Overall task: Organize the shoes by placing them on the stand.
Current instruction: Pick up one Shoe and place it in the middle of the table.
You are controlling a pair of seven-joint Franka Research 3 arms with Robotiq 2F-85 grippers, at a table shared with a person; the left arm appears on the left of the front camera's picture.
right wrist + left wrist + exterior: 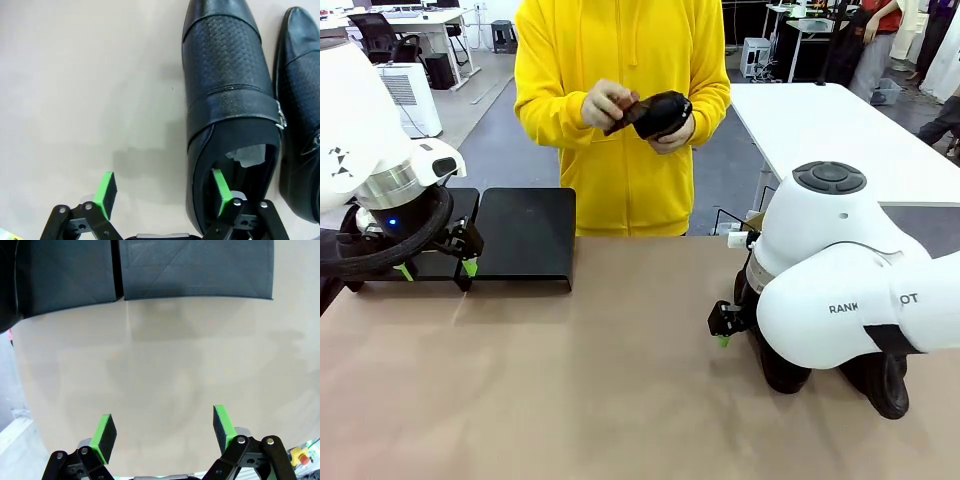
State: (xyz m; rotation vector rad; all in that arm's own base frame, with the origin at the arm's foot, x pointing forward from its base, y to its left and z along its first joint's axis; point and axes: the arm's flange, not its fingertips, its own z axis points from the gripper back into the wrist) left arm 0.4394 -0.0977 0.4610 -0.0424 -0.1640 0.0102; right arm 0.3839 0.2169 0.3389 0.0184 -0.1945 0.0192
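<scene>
Right hand (163, 189) standing wide open, gripping nothing: one pad (220, 186) sitting inside mouth of near shoe (225, 75), other outside over desk (75, 75). Second shoe (300, 100) lying just beside. Left hand (164, 432) hanging open, empty, near stand (195, 267). Person (620, 60) across desk holding third shoe (660, 113).

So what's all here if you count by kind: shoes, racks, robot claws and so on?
Black dress shoes: 3 (two on the table at and, one held by the person at)
Brush: 1, also held by the person
Black stands: 2
Robot grippers: 2 (left gripper, right gripper, both open)
Total: 8
</scene>
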